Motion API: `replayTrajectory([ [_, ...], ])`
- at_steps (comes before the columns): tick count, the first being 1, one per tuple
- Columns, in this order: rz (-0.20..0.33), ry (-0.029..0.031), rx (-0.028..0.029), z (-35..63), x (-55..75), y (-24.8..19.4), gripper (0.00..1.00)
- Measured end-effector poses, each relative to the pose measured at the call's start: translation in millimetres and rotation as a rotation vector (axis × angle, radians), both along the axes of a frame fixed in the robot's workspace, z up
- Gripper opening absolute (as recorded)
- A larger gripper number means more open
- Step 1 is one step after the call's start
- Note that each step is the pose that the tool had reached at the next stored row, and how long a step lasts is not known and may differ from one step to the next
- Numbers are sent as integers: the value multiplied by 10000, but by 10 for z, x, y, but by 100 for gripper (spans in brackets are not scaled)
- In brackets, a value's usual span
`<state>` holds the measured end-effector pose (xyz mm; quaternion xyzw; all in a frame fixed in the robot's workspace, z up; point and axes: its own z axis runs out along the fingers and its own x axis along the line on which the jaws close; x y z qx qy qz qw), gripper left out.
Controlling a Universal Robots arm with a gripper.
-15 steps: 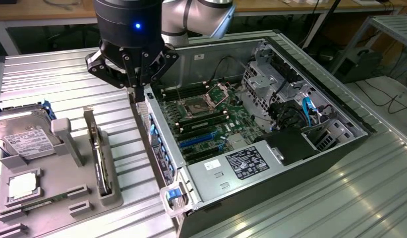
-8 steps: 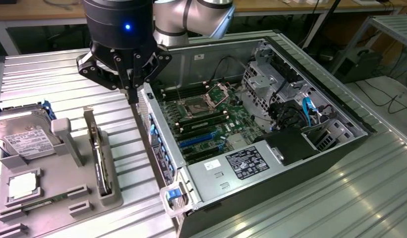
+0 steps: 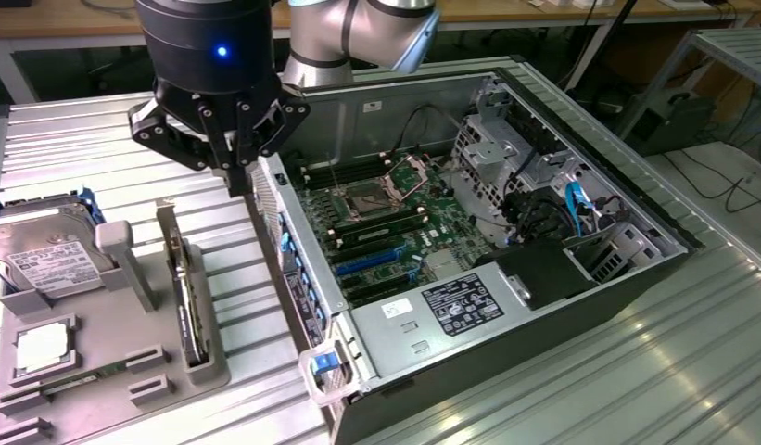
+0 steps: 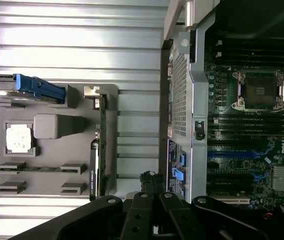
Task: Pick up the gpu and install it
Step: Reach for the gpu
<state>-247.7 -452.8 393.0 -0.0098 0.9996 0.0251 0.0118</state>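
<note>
Hovering our one gripper beside the computer case.
We see it closed on nothing; one graphics card stands on edge in the gray tray, near one hard drive.

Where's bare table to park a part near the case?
Bare ribbed table: wide patch on the exterior view's right of the PC case; narrow strip between case and grey tray, below the arm. Crowded: the tray, holding gpu and hard drive.

gpu stands in tray, beside case.
</note>
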Motion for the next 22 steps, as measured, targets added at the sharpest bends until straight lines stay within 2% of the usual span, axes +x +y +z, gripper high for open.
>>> replayTrajectory([
  [10,-1,-1,1,-1,-126,-7,11],
  [22,0,0,1,-1,-244,-37,11],
])
